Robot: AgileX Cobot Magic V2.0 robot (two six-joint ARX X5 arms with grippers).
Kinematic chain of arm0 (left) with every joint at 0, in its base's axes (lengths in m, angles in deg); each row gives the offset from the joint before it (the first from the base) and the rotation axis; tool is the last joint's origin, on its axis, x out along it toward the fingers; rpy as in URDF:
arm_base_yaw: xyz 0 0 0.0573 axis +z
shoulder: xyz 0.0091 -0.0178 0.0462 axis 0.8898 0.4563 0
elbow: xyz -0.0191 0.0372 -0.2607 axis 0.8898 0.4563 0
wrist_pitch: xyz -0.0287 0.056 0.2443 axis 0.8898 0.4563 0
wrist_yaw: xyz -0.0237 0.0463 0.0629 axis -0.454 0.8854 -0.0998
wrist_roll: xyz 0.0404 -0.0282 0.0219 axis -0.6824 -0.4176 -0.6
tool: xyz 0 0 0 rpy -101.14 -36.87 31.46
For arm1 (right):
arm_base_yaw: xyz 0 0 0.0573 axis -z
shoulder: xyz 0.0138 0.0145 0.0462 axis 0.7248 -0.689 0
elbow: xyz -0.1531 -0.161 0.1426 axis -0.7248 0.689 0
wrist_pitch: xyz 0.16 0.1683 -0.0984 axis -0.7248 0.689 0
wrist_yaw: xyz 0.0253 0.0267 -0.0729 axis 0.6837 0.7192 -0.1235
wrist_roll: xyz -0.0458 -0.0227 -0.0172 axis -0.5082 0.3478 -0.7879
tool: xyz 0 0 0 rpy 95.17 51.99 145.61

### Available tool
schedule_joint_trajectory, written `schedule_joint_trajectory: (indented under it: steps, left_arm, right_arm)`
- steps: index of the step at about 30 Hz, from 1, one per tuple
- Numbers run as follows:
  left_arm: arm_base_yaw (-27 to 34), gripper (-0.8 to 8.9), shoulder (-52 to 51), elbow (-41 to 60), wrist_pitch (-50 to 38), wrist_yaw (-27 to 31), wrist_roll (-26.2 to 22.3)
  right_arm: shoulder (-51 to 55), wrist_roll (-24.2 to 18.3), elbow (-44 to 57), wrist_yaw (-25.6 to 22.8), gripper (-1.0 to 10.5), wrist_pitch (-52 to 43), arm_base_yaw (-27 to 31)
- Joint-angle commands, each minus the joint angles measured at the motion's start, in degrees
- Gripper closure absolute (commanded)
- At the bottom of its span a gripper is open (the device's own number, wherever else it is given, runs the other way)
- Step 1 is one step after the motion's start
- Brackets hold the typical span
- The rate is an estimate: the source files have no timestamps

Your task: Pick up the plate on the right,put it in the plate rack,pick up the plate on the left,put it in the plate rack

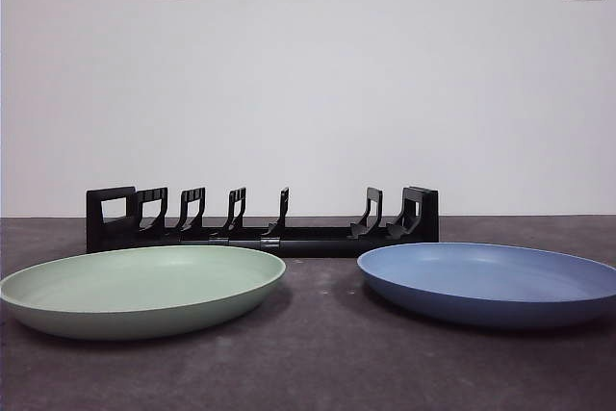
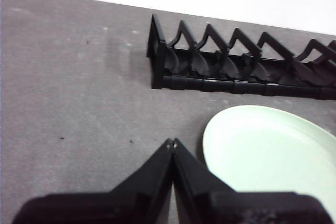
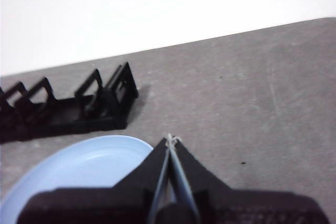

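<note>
A pale green plate [image 1: 142,288] lies flat on the table at the left and a blue plate [image 1: 491,281] lies flat at the right. Behind them stands the long black plate rack [image 1: 262,221], its slots empty. No arm shows in the front view. My left gripper [image 2: 171,142] is shut with nothing in it, hovering beside the rim of the green plate [image 2: 268,153], short of the rack's end [image 2: 157,56]. My right gripper [image 3: 171,139] is shut and empty, just past the edge of the blue plate [image 3: 79,174], with the rack's other end [image 3: 105,103] beyond.
A dark grey table [image 1: 318,363] runs to a white wall [image 1: 337,84] that carries two sockets up high. Bare tabletop stretches on the outer side of each gripper.
</note>
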Motion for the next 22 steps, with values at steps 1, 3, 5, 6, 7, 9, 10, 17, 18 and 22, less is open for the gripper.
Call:
schedule_joint_trajectory:
  steps: [1, 3, 5, 6, 7, 9, 10, 17, 18, 22]
  left_arm:
    - [0.1, 8.2, 0.6, -3.2, 0.7, -0.7, 2.1]
    - [0.1, 8.2, 1.5, -5.6, 1.8, -0.7, 3.2]
    - [0.1, 8.2, 3.2, -8.5, 2.2, -2.3, 3.6]
    - [0.1, 8.2, 4.2, -9.8, 2.2, -3.4, 3.6]
    - [0.1, 8.2, 5.4, -11.4, 2.3, -4.6, 3.6]
    - [0.1, 8.2, 7.8, -14.5, 2.6, -7.0, 3.5]
    - [0.1, 8.2, 9.1, -16.1, 2.8, -8.1, 3.4]
    - [0.1, 8.2, 18.0, -27.0, 7.8, -15.0, 0.5]
    - [0.1, 8.2, 19.1, -28.4, 9.1, -16.3, 0.0]
    - [0.1, 8.2, 23.1, -34.8, 15.9, -20.2, -3.9]
  right_arm:
    - [-0.3, 6.3, -2.2, 0.2, 9.6, -0.7, 0.0]
    - [-1.0, 7.7, -4.1, 0.4, 9.6, -0.6, 0.0]
    - [-2.6, 8.8, -6.6, 0.7, 9.6, -0.6, 0.0]
    - [-3.4, 9.3, -7.8, 1.0, 9.6, -0.6, 0.0]
    - [-4.7, 9.3, -9.3, 2.0, 9.6, -0.5, 0.0]
    - [-7.2, 9.3, -12.7, 3.5, 9.6, 0.9, 0.0]
    - [-8.8, 9.2, -14.9, 4.3, 9.6, 2.3, 0.0]
    - [-22.0, 1.2, -32.4, 11.7, 9.6, 15.1, 0.0]
    - [-23.8, -0.7, -34.9, 12.7, 9.6, 17.6, 0.0]
    - [-31.3, -9.4, -45.9, 13.6, 9.6, 31.1, 0.0]
